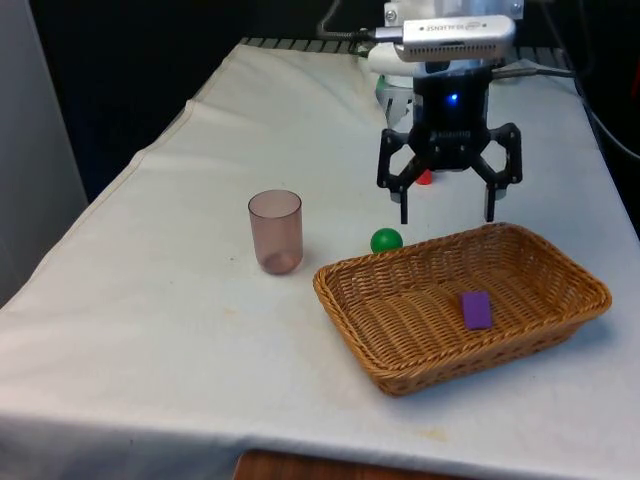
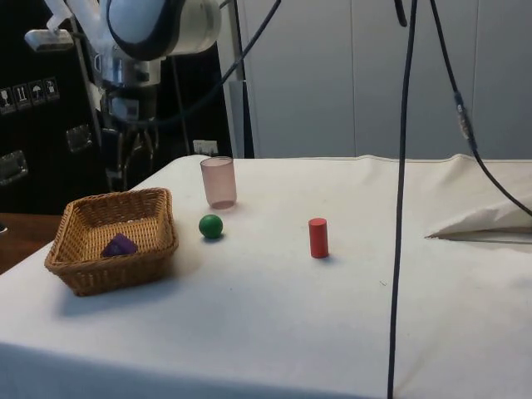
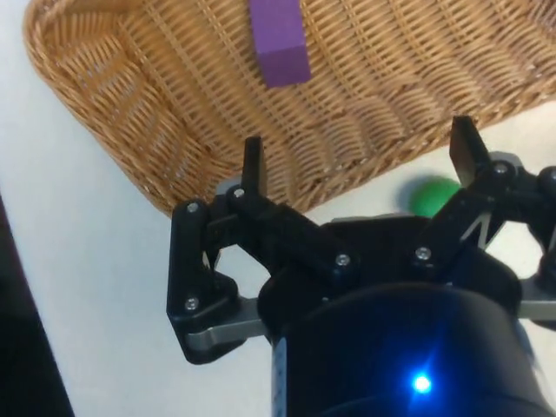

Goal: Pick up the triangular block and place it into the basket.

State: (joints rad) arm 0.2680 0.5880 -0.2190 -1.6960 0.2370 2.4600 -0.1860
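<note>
While my pincer point(image 1: 447, 212) hangs wide and empty above the basket's point(image 1: 560, 268) far rim | purple triangular block point(image 1: 476, 309) lies inside basket | green ball point(image 1: 385, 240) just beside it | cup point(image 1: 275, 231), red cylinder point(image 2: 318, 238) farther off on surface point(image 1: 150, 330)

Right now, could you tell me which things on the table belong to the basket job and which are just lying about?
Part of the job:
- purple block, already lying in the basket
- wicker basket
- the hand, open above the basket's far rim

Lying about:
- pink cup
- green ball
- red cylinder
</note>
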